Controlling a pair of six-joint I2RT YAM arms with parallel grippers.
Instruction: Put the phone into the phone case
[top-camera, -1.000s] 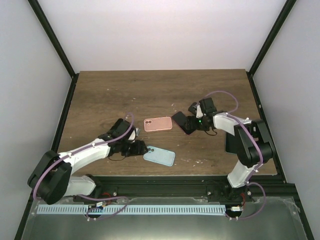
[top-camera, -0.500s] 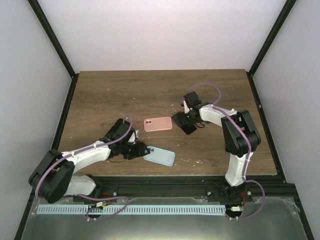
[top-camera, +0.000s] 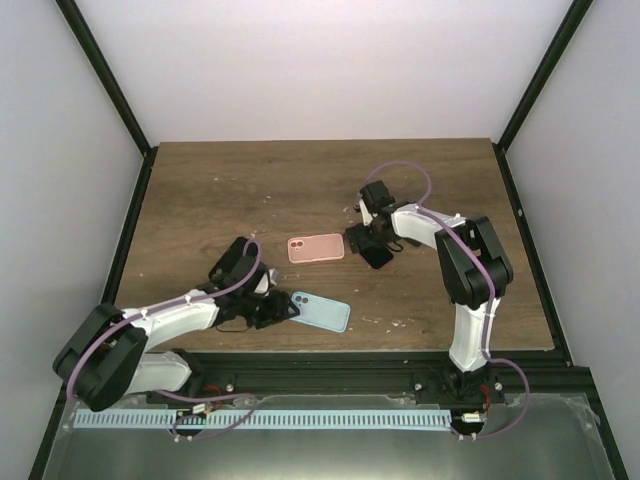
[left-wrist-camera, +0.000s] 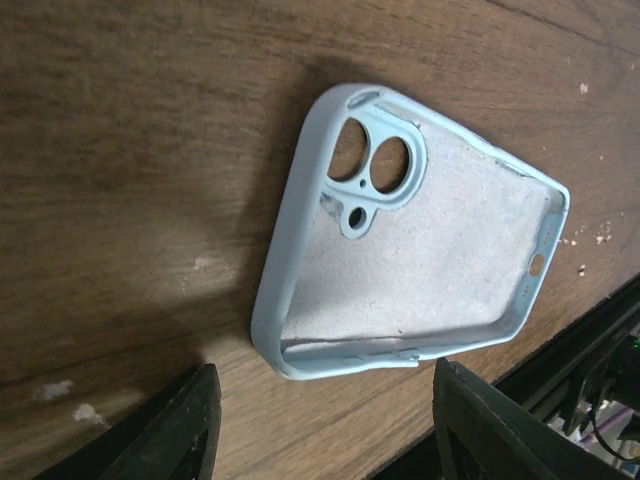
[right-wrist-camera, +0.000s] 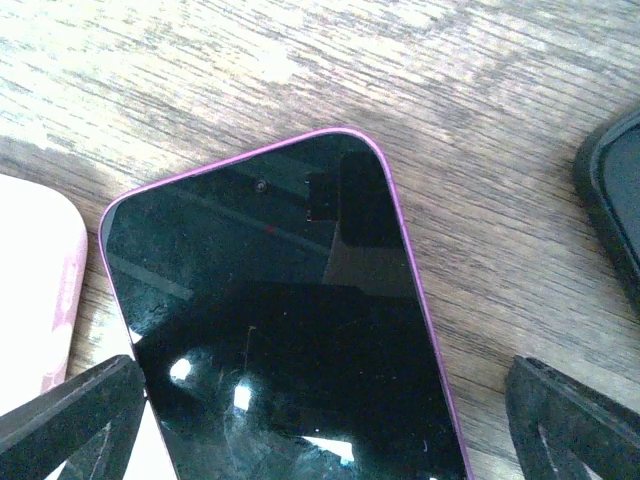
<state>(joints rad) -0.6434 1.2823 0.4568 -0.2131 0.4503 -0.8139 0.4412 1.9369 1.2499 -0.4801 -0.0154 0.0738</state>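
The phone (right-wrist-camera: 280, 300), with a black screen and a purple rim, lies face up on the wooden table. My right gripper (right-wrist-camera: 320, 430) is low over it and open, one finger on each side of it. In the top view the phone (top-camera: 380, 256) shows partly under that gripper (top-camera: 366, 238). A light blue phone case (left-wrist-camera: 420, 260) lies hollow side up with its camera cutout at the near end. My left gripper (left-wrist-camera: 320, 420) is open at the case's near short end, its fingers (left-wrist-camera: 180, 430) not touching it. From above, the case (top-camera: 322, 313) sits just right of that gripper (top-camera: 280, 309).
A pink case (top-camera: 316, 247) lies flat just left of the phone, its edge (right-wrist-camera: 35, 290) close to my right gripper's left finger. A black rounded object (right-wrist-camera: 615, 190) sits at the right edge of the right wrist view. The table's front edge (left-wrist-camera: 600, 330) runs close in front of the blue case.
My right arm has swung left and lowered over the phone, opening its jaws wider. My left gripper has shifted slightly toward the blue case's end.
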